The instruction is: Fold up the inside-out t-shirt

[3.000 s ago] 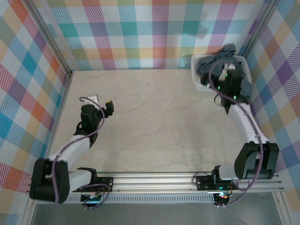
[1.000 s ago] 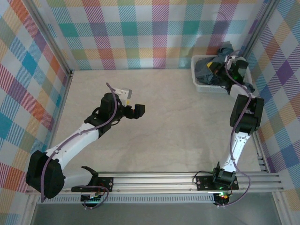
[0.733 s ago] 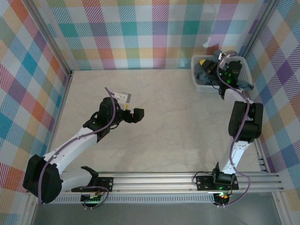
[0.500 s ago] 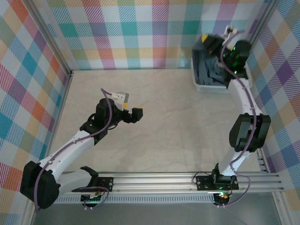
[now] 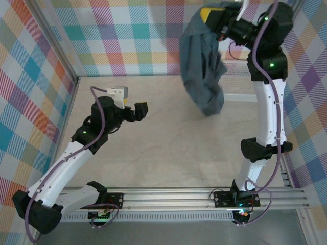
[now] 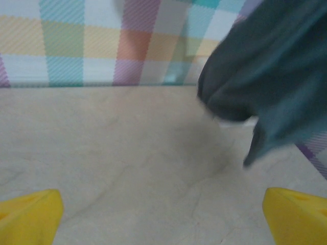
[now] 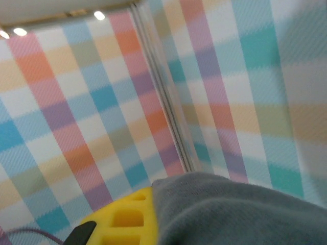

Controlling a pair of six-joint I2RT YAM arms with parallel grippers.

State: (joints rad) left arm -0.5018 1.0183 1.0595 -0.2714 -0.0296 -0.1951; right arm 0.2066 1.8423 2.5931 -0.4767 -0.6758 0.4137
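Note:
The inside-out t-shirt [image 5: 202, 66] hangs bunched and dark slate-grey from my right gripper [image 5: 218, 16], which is raised high at the back right and shut on the cloth's top. Its lowest fold dangles just above the table. In the right wrist view one yellow finger [image 7: 122, 219] presses against the grey cloth [image 7: 230, 209]. My left gripper [image 5: 137, 111] hovers over the table's left middle, open and holding nothing, pointing toward the shirt. The left wrist view shows its yellow fingertips [image 6: 30, 214] wide apart and the t-shirt [image 6: 265, 66] hanging at the upper right.
A white edge of the basket [image 5: 236, 95] peeks out behind the right arm at the back right. The beige tabletop [image 5: 168, 148] is walled by checked panels [image 5: 127, 35] on three sides. A metal rail [image 5: 173, 196] runs along the near edge.
My right arm has swung up and leftward, pulling the t-shirt out of the basket so it now hangs in the air. My left gripper has drifted slightly right, still open.

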